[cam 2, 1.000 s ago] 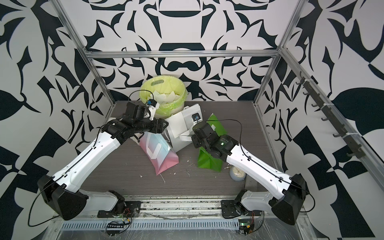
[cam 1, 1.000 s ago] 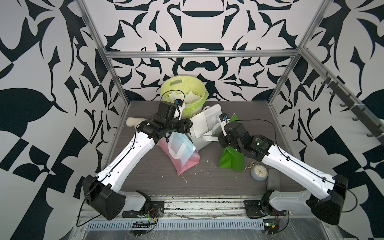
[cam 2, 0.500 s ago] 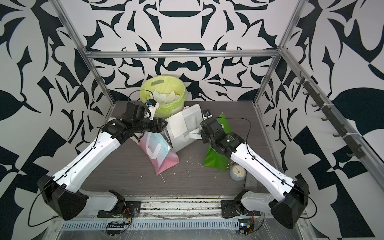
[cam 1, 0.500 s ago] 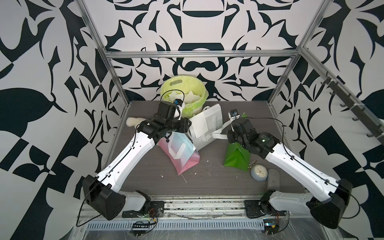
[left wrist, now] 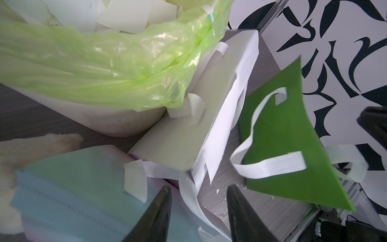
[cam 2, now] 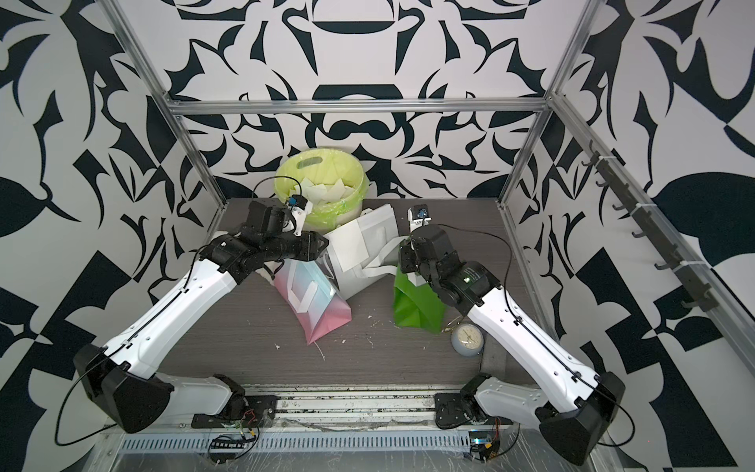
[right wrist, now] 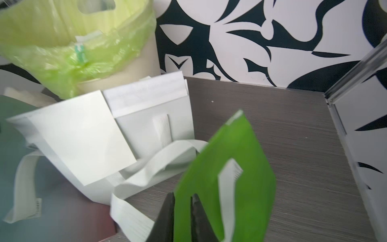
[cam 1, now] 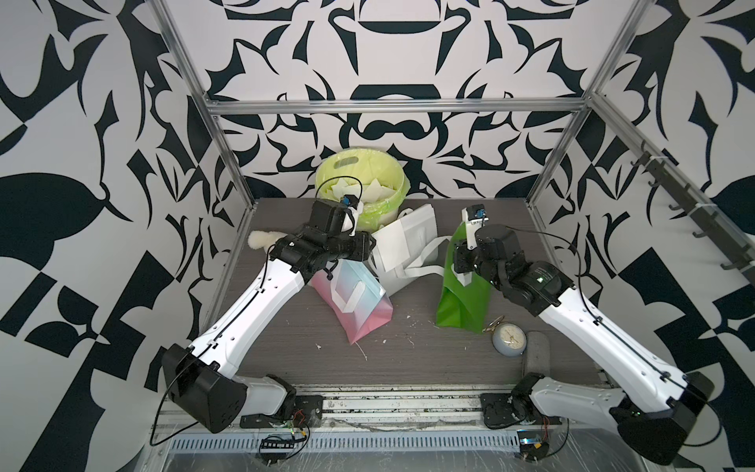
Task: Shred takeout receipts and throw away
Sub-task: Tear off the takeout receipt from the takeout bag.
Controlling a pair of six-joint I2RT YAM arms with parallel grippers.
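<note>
Reaching for the takeout receipt [right wrist: 81, 136] on the white gift bag [right wrist: 180, 125], the half-open left gripper [left wrist: 199, 187] is best closed on the sheet alone, not the ribbon handle [left wrist: 205, 218], while the green bag [right wrist: 257, 178] stands free of the narrow right gripper [right wrist: 183, 194].

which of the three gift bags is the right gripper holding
None of them: the green gift bag's edge stands free of the jaws of the right gripper. The white bag and the pink-and-blue bag lie ungripped.
</note>
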